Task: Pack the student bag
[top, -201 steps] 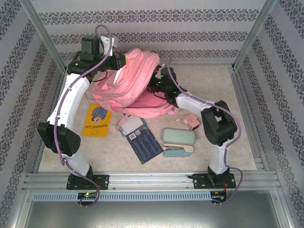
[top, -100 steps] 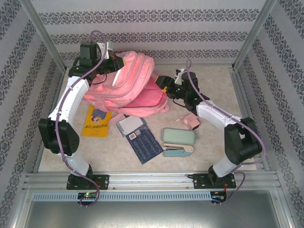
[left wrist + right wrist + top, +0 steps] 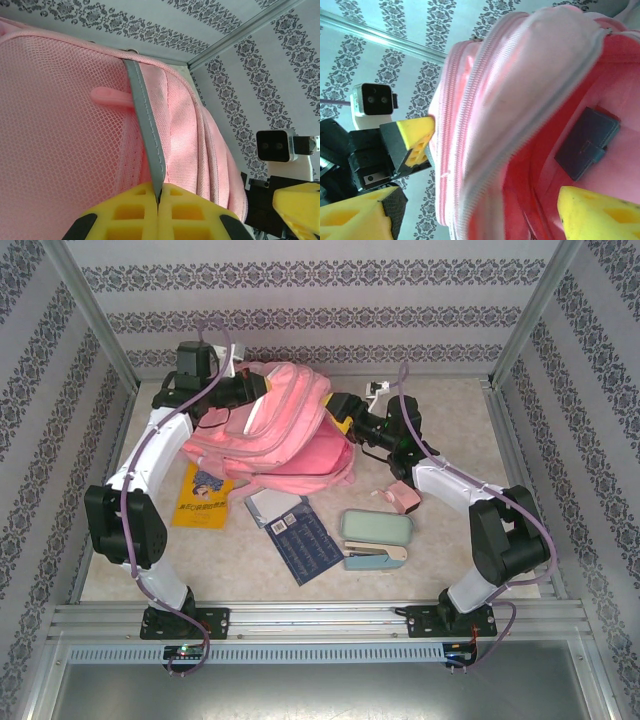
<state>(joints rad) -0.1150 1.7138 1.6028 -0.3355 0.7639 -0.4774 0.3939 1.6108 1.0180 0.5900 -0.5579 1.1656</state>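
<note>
Over the last second your right arm has swung its elbow out to the right, while the left pincer (image 3: 257, 387) has come down with the top of the student bag (image 3: 285, 430). You have that left pincer clenched on the bag's grey reflective strip (image 3: 145, 120). This hoists the pink pack by its upper end, so the body hangs below and to the right of the fingers and the mouth sags open. At that mouth sits your right pincer (image 3: 345, 418), released, its yellow fingers (image 3: 597, 212) spread either side of the zip-lined rim, likely to keep the opening wide. A dark wallet (image 3: 586, 142) lies inside, just beyond them. Nearer you than both pincers, a yellow book (image 3: 204, 495), a dark blue booklet (image 3: 303, 540) and a mint case (image 3: 377, 527) wait on the table (image 3: 470, 430), so packing looks barely begun.
</note>
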